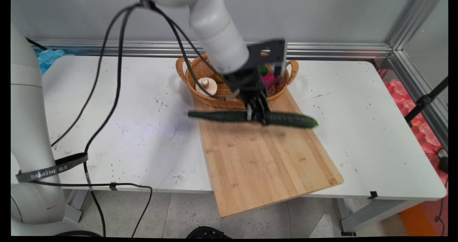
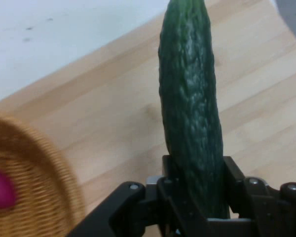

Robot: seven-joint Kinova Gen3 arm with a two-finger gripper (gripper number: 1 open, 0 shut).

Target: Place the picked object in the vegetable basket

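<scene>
Gripper (image 1: 258, 117) clamps a cucumber (image 1: 286, 119) near its middle, holding it level, left to right, over the far end of the board (image 1: 264, 159). That board lies on the table (image 1: 375, 127), its near end jutting past the edge. Just beyond, the basket (image 1: 218, 92) is partly hidden by the arm; a white mushroom (image 1: 206, 86) and something pink (image 1: 269, 79) show inside.

A long dark green cucumber (image 1: 250, 117), bumpy-skinned, is held level at its middle between the fingers of the black pincer (image 1: 258, 117). It is seen at frame centre, above the far end of a wooden cutting board (image 1: 264, 156), just in front of a wicker basket (image 1: 218, 92).
</scene>
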